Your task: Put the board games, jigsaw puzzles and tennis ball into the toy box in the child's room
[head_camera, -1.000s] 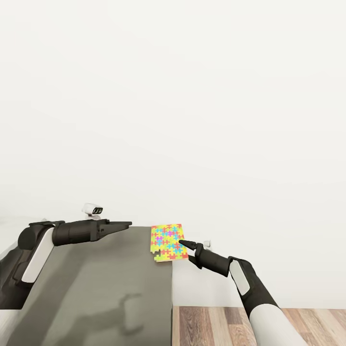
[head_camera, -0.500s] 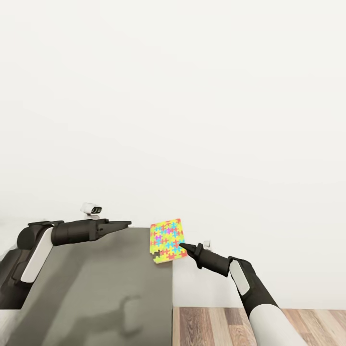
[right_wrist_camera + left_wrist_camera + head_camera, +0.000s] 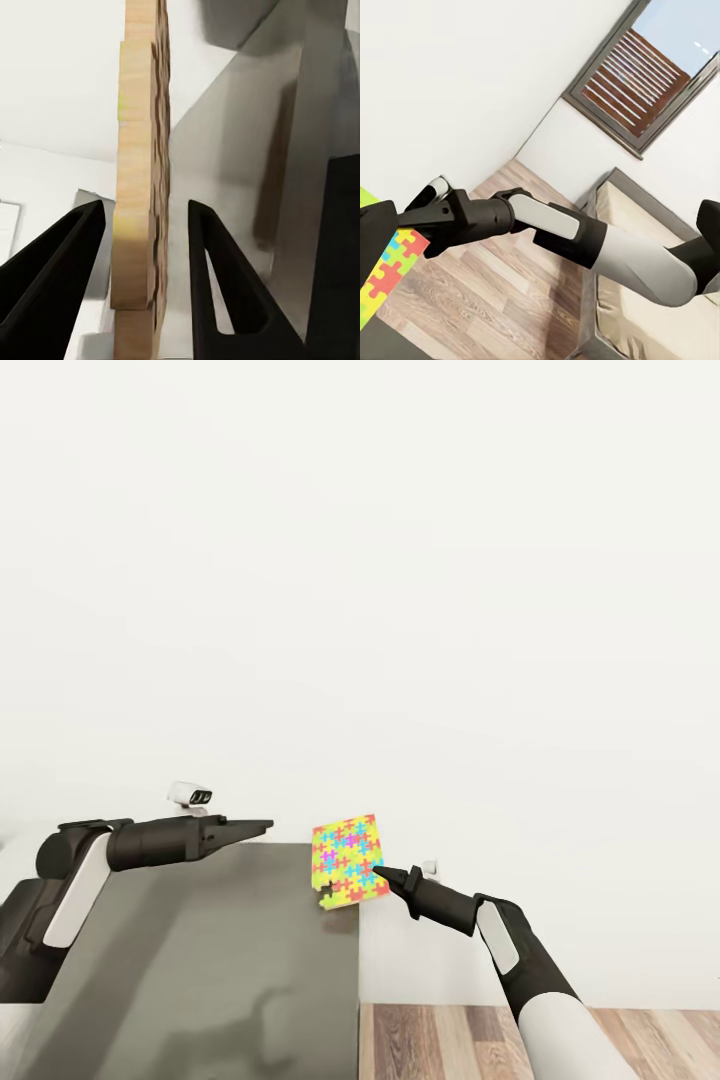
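A plain white wall (image 3: 400,560) rises just ahead of both arms, and the wood-plank floor (image 3: 450,1040) runs along its foot below the right arm. A dark grey cabinet top (image 3: 220,960) spreads beneath the left arm and ends in a straight edge just short of the right arm. In the left wrist view a grey-framed window (image 3: 649,71) with brown slats sits high on the far wall, and the bed (image 3: 660,300) with its beige mattress stands on the floor beyond the right forearm.

The jigsaw puzzle (image 3: 348,863) hangs tilted, standing almost on edge, over the far right corner of the cabinet top, its lowest corner just above or touching that surface; which of the two cannot be told. The right gripper (image 3: 380,872) reaches it from the puzzle's right side, with its dark tips at the puzzle's right edge. The right wrist view shows the puzzle (image 3: 141,180) edge-on, a pale wood-coloured slab standing between the two black fingers (image 3: 217,277): a gap seems to show on either side of the slab, but the jaws are holding it.

The left gripper (image 3: 262,825) hovers above the cabinet top, to the left of the puzzle and apart from it. Its fingers are spread wide open, holding nothing.
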Motion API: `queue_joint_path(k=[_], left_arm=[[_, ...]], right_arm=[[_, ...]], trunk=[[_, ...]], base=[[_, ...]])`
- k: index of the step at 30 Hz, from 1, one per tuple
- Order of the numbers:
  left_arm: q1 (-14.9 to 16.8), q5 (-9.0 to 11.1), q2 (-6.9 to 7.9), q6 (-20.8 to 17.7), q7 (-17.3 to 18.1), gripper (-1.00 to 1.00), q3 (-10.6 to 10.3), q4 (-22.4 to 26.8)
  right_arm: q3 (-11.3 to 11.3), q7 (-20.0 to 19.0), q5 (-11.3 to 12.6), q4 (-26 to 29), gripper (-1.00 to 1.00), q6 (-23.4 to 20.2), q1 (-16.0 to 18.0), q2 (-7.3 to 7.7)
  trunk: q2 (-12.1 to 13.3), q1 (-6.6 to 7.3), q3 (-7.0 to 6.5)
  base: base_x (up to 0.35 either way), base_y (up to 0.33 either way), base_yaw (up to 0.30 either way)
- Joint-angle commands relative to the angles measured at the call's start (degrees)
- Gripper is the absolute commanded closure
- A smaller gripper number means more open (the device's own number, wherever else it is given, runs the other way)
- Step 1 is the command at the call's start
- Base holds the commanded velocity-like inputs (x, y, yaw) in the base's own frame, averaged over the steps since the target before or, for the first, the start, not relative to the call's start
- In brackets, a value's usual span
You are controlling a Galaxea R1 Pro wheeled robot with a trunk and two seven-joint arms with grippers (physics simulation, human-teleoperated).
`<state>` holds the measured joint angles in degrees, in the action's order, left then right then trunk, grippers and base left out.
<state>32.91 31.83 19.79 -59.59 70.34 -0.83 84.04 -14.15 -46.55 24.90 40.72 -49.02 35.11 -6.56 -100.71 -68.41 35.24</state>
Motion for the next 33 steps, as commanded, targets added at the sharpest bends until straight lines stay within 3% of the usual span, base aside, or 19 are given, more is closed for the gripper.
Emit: queue_joint_path(k=[1,16,22,25,33], left_arm=[[0.0,0.1,0.03,-0.4,0.1,-1.00,-0.1,0.0],[0.0,0.2,0.09,-0.4,0.1,-1.00,-0.4,-0.3],[-0.1,0.3,0.64,-0.4,0.1,-1.00,-0.7,-0.7],[-0.6,0.4,1.77,-0.4,0.1,-1.00,-0.7,-0.8],[-3.2,0.3,2.23,-0.4,5.9,-1.00,-0.4,-0.8]], right_arm=[[-0.2,-0.2,-0.3,0.0,1.00,-0.2,0.0,-0.09],[-0.3,0.9,-0.7,0.1,1.00,1.2,0.0,0.05],[-0.9,0.8,-0.4,0.0,1.00,0.8,-0.8,1.56],[-2.3,0.4,-0.1,0.0,1.00,0.7,-1.0,2.90],[-3.1,-1.5,0.0,0.1,1.00,0.8,-1.0,3.25]], trunk=[[0.4,0.24,-0.12],[6.4,3.53,-2.82],[8.8,4.85,-3.89],[10.0,5.51,-4.43],[13.2,7.27,-5.87]], base=[[-0.152,0.014,0.000],[-0.124,0.020,0.000],[-0.006,0.001,0.000],[-0.039,0.000,0.000],[-0.148,0.018,0.000]])
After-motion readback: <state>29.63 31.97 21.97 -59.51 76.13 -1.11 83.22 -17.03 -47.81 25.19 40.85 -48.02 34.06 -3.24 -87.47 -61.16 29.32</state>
